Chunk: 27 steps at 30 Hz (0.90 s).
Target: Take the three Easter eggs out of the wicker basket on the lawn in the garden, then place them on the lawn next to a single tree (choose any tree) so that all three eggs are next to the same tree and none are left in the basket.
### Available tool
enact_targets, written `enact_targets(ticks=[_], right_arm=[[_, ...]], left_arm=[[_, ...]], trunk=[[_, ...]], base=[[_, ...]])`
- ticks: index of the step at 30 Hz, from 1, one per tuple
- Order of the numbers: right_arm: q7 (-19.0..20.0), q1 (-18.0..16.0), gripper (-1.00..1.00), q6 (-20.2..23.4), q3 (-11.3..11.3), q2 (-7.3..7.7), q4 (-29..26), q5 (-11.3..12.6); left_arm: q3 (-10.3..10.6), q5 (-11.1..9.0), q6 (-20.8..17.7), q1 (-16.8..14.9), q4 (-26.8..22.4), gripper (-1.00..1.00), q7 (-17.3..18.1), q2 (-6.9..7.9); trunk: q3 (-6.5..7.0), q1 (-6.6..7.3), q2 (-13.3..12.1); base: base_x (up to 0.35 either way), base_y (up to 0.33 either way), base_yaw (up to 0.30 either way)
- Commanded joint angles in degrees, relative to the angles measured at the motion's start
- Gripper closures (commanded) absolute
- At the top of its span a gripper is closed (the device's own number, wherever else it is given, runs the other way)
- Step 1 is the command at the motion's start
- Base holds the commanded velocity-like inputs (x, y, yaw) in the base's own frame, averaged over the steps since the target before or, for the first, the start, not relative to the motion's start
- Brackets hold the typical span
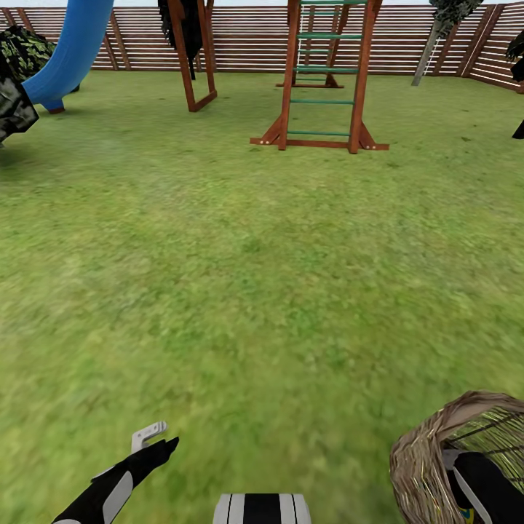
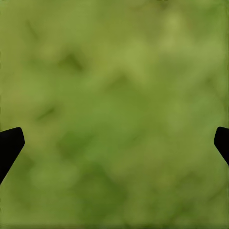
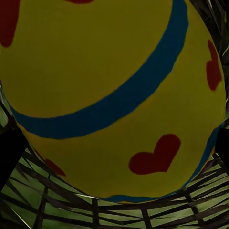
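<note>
Wicker basket (image 1: 429, 466) holds an Easter egg (image 3: 109, 90); right arm reaches inside, pincer state indeterminate. Left pincer (image 2: 114, 143) released over open lawn (image 1: 262, 276).

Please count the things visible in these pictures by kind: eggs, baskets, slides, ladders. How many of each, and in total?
Easter egg: 1, very close before the right wrist camera, inside the wicker
wicker basket: 1
blue slide: 1
wooden ladder frames with green rungs: 2
Total: 5
</note>
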<state>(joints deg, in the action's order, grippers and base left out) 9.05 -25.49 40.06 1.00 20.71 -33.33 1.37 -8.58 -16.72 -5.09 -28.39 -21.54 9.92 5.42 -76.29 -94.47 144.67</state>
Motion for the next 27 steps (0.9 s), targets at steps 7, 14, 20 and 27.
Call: enact_targets(ticks=[7,14,20,27], right_arm=[[0.1,0.0,1.0,0.3,0.1,0.04,0.0,0.4],[0.0,0.0,1.0,0.3,0.1,0.04,0.0,0.4],[0.0,0.0,1.0,0.4,0.1,0.04,0.0,0.4],[0.0,0.0,1.0,0.4,0.1,0.04,0.0,0.5]], left_arm=[[-0.4,-0.5,-0.5,0.0,-0.1,-1.0,0.4,-0.06],[-0.4,-0.6,-0.6,0.0,0.0,-1.0,0.3,-0.14],[-0.3,-0.5,-0.6,0.0,0.0,-1.0,0.3,-0.37],[-0.2,-0.4,-0.7,0.0,0.1,-1.0,0.3,-0.41]], trunk=[[-0.04,0.01,0.0],[0.84,0.11,0.0],[2.17,0.27,-0.1],[3.72,0.45,-0.2]], base=[[0.0,0.0,0.0],[0.0,0.0,0.0],[0.0,0.0,0.0],[-0.282,0.0,0.0]])
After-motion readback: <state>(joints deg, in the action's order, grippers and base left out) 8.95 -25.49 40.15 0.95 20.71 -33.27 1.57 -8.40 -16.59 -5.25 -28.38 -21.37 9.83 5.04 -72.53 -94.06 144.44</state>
